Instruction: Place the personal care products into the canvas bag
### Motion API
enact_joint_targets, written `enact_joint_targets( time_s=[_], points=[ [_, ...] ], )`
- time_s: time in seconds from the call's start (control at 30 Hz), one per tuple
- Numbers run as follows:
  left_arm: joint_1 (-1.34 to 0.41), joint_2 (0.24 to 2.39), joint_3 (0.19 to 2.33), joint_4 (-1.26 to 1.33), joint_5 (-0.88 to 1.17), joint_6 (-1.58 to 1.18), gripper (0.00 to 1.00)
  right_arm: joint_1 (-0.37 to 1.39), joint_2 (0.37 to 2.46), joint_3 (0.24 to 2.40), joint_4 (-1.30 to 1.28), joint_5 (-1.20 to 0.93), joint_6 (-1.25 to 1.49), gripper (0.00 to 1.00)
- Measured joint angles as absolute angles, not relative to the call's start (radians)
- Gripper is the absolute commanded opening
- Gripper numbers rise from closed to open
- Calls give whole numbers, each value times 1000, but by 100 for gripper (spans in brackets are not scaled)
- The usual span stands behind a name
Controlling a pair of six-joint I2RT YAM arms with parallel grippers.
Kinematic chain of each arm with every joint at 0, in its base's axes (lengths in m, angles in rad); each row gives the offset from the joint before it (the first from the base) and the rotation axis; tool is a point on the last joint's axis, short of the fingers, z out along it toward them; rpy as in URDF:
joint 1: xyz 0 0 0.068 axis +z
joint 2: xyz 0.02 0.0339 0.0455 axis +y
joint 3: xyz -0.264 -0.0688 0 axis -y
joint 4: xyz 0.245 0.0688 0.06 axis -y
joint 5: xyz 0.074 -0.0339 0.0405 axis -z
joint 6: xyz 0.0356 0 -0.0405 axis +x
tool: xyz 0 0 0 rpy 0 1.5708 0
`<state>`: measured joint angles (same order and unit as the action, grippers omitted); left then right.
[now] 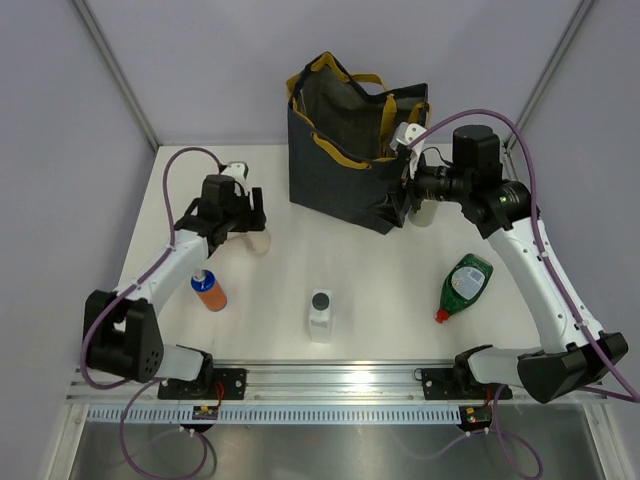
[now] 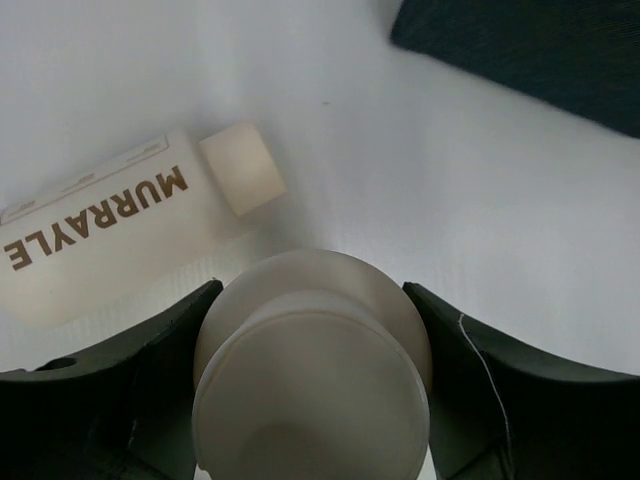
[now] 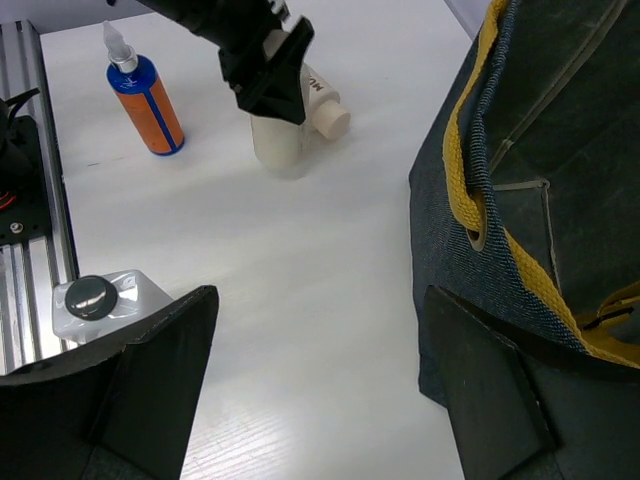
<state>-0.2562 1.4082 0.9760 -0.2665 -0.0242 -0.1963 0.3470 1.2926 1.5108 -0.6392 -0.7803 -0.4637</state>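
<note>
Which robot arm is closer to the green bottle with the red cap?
Right. The right gripper is by the canvas bag, just beyond the green bottle; the left gripper grips a beige bottle across the table.

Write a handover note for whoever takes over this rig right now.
Left gripper: jaws closed on the upright beige plastic bottle, lifting it just off the table.
Right gripper: open, empty, beside the navy canvas bag with yellow handles.
Cream labelled bottle lies by the beige one; orange blue-capped bottle, white black-capped bottle and green red-capped bottle on the table.
Done: nothing seen bagged.
Left: all of them.
</note>
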Motion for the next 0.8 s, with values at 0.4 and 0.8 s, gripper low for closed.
enact_joint_targets(
  time_s=[0.4,0.8],
  points=[
    [-257,1228,1253,-322,209,-335,0,240,1292,1511,-603,-799,-372,91],
    [-333,1505,1918,-141,334,-568,0,134,1282,1503,-555,-841,-278,91]
  ],
)
